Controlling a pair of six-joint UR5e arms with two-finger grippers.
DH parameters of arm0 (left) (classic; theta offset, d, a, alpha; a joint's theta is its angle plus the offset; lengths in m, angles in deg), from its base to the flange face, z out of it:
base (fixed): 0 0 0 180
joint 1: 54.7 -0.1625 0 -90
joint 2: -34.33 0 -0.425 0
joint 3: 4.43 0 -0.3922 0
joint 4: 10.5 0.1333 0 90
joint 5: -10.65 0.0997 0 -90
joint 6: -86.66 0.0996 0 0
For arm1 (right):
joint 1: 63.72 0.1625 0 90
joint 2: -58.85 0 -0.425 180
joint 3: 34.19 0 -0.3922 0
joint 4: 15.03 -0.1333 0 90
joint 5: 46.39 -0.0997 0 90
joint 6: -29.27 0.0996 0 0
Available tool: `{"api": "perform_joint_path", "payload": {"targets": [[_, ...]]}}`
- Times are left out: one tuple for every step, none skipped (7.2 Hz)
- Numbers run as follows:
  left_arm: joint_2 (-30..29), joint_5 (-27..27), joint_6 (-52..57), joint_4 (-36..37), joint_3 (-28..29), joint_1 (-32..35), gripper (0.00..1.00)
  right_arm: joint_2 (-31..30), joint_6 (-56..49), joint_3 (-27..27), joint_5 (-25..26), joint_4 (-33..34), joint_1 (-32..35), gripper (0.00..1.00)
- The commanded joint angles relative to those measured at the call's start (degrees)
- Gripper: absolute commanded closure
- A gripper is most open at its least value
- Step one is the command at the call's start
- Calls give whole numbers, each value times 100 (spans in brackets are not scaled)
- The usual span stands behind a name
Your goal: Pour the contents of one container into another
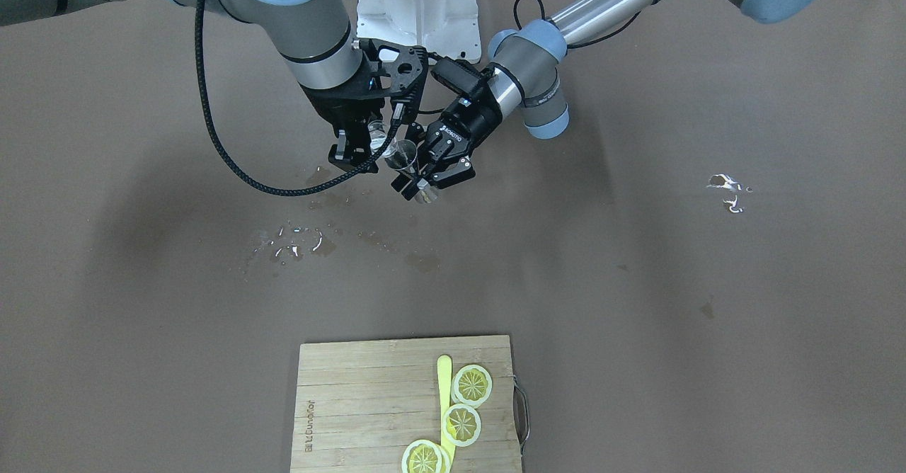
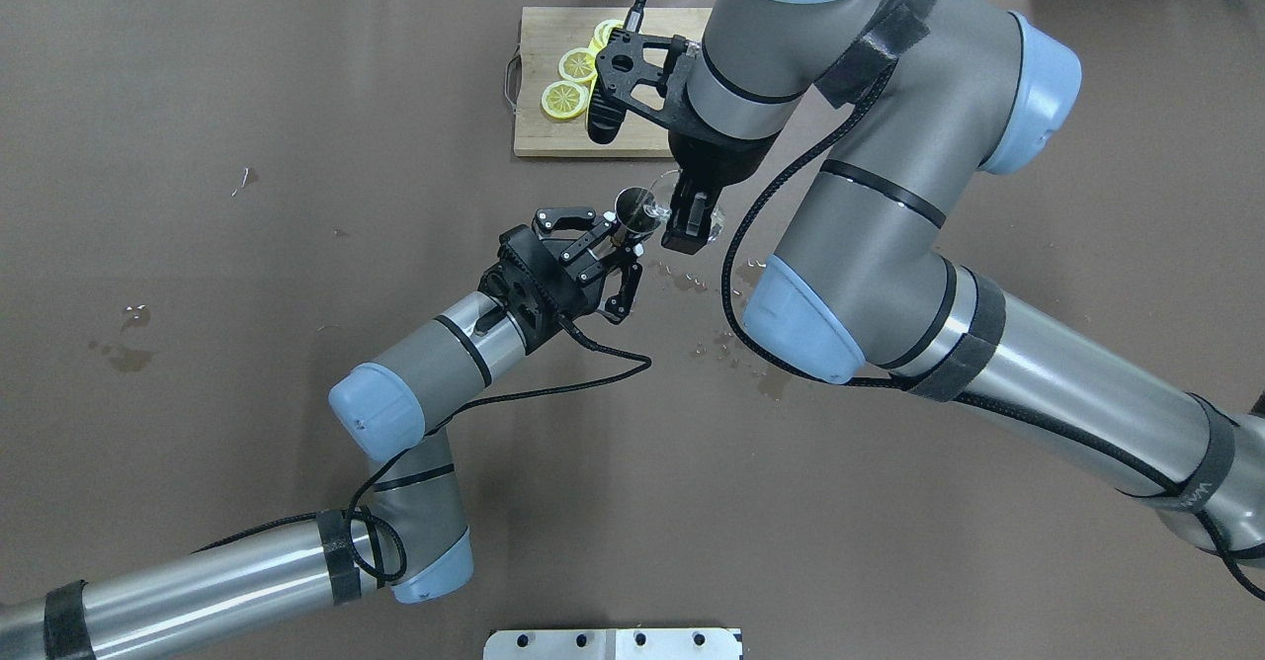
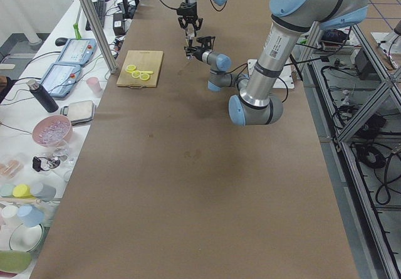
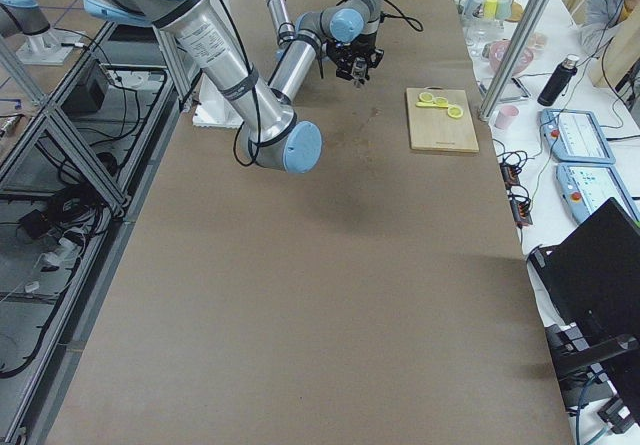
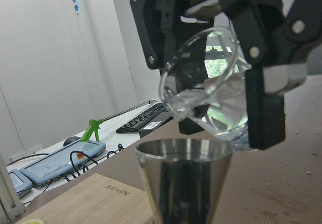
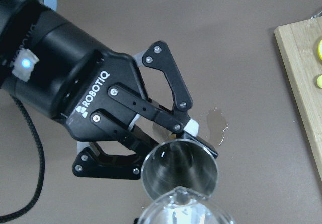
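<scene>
The clear glass tumbler (image 5: 209,95) is tipped, its lip right over the mouth of the steel jigger (image 5: 183,176). My right gripper (image 2: 690,217) is shut on the tumbler (image 2: 660,204), holding it from above. My left gripper (image 2: 615,240) is shut on the jigger (image 2: 629,209) at its narrow waist and holds it upright above the table. The right wrist view looks down into the jigger's open cone (image 6: 181,167), with the tumbler's rim (image 6: 183,208) at the bottom edge. In the front view the tumbler (image 1: 379,135) sits beside the jigger (image 1: 426,192).
Water droplets and damp patches (image 1: 297,239) lie on the brown table below and beside the grippers. A wooden cutting board (image 1: 368,402) with lemon slices (image 1: 471,384) and a yellow stick stands on the operators' side. A white mounting plate (image 1: 417,6) sits at the robot's base.
</scene>
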Motion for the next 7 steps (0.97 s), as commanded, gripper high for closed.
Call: {"api": "perform_joint_path", "payload": {"targets": [[9,0,0,0,0,0,100,80,0,-2,11,241,12,100],[9,0,0,0,0,9,100,150,0,24,11,268,13,100],[9,0,0,0,-9,9,100,177,0,24,11,373,13,100],[9,0,0,0,-9,17,100,195,0,24,11,409,13,100],[9,0,0,-9,-9,26,100,195,0,24,20,426,4,100],[9,0,0,-9,-18,26,100,221,0,24,20,496,12,100],[9,0,0,-9,-18,26,100,247,0,24,20,584,13,100]]}}
